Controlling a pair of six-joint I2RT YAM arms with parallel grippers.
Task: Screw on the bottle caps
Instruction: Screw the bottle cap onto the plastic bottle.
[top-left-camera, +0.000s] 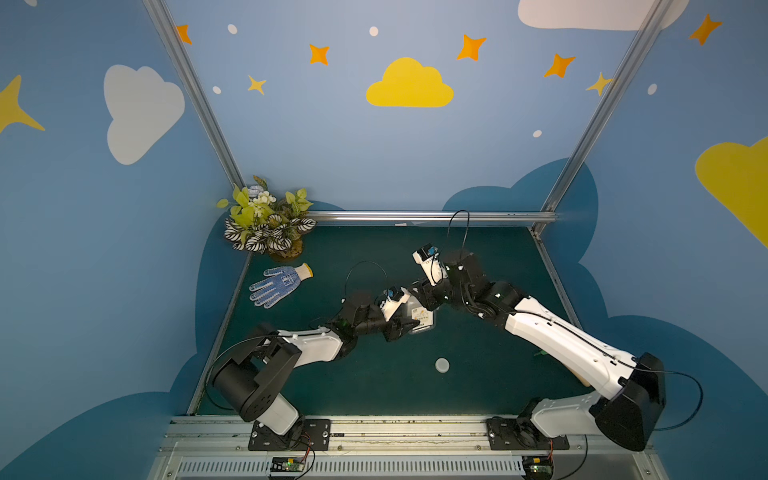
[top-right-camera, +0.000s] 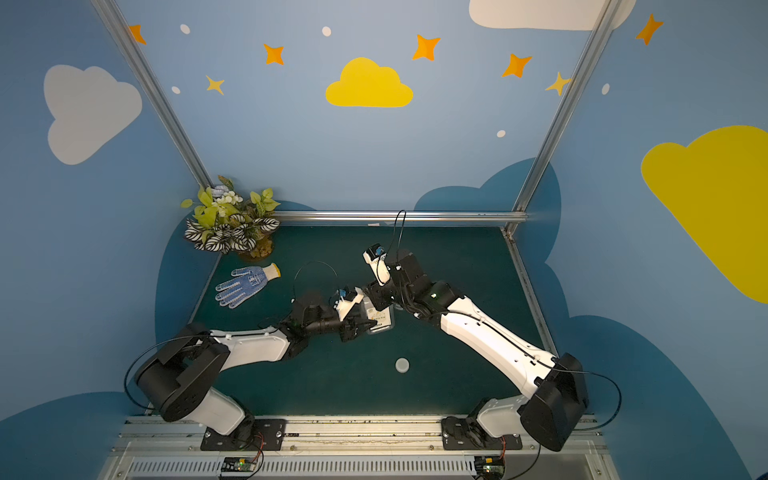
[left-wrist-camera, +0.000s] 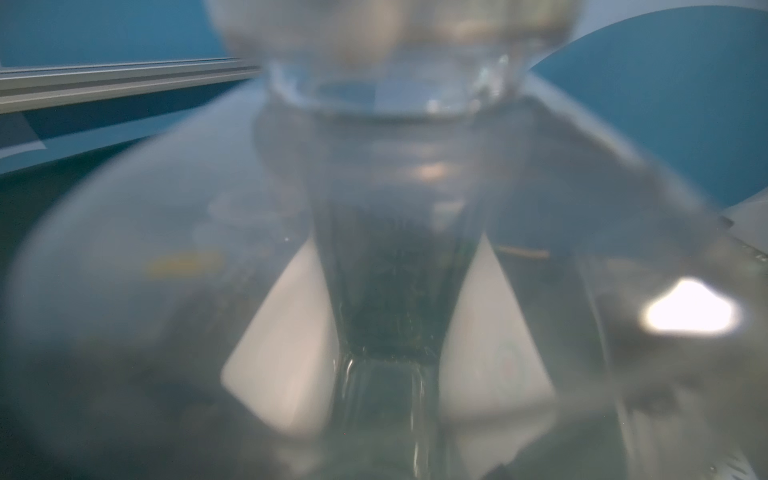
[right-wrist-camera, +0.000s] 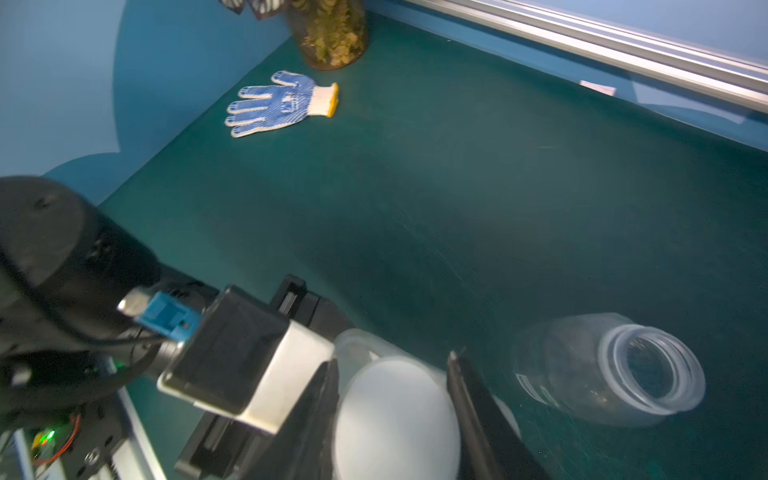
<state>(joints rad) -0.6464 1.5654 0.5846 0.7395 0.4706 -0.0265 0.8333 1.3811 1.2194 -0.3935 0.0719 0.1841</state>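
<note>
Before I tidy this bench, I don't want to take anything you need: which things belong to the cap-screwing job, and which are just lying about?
Job in hand: labelled bottle, held cap, loose cap, round bottle.
Lying about: glove, potted plant.

A flat clear bottle (top-left-camera: 422, 319) with a white label is mid-table, labelled face up, with a white cap (right-wrist-camera: 395, 415) at its neck. A round clear bottle (right-wrist-camera: 602, 368) stands upright, mouth open. The other white cap (top-left-camera: 442, 365) lies loose toward the front.
</note>
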